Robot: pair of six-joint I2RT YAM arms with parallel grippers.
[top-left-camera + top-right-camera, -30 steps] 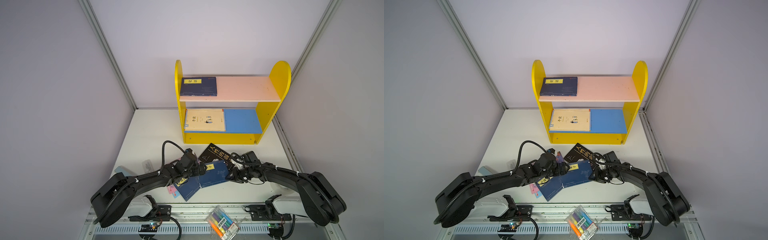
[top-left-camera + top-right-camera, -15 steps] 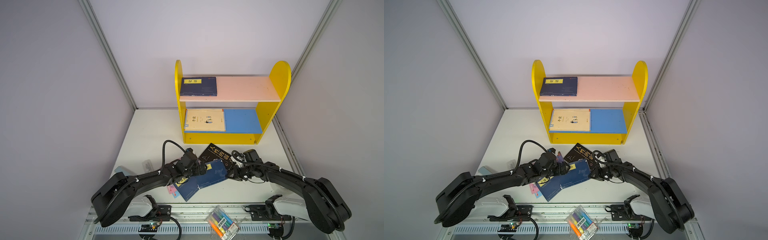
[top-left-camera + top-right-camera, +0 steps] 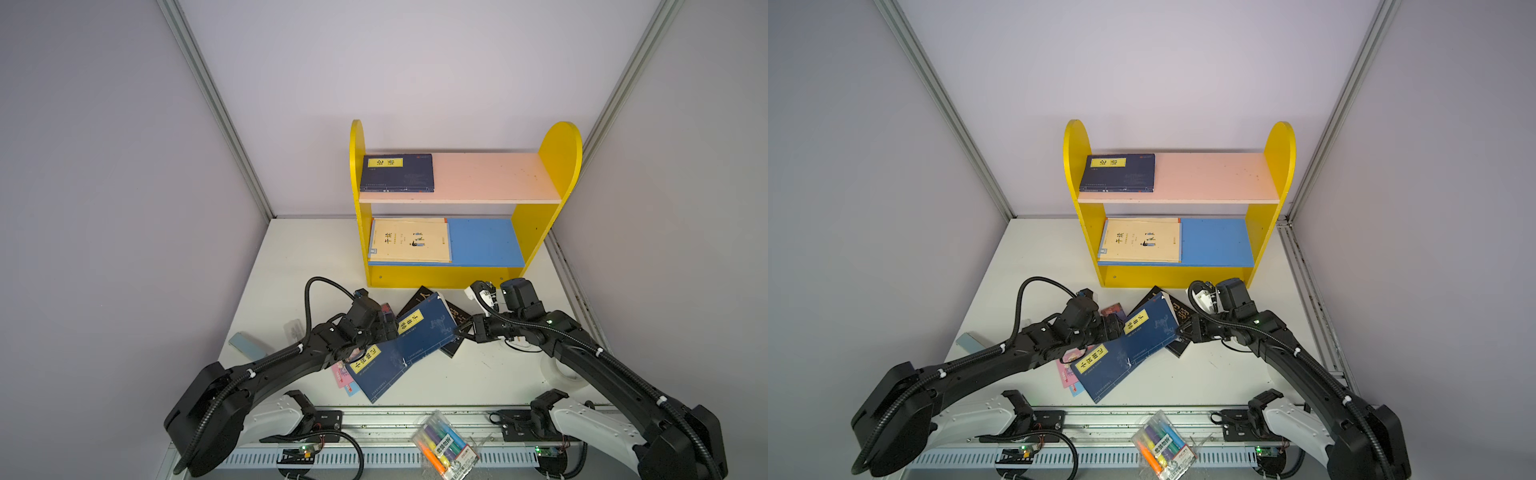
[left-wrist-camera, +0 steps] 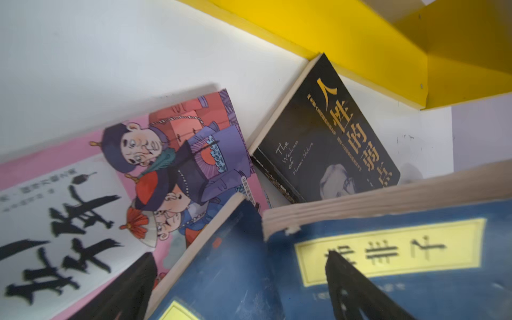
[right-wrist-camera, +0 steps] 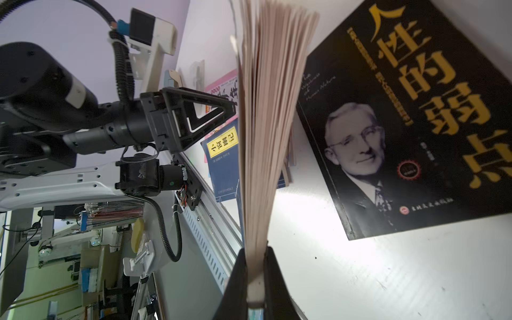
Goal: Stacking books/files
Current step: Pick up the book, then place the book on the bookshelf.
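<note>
Right gripper (image 5: 256, 277) has just clamped the upper navy book (image 3: 424, 332) by its edge, pages fanning out from the jaws, black book (image 5: 388, 124) just beyond. Left gripper (image 3: 390, 328) gapes wide at the book's far end. Grasp looks secured, lift likely next.

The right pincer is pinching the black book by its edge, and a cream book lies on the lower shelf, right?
No: the right pincer is pinching a navy book by its edge; the right wrist view shows the black book lying free beside it. The cream book does lie on the lower shelf.
</note>
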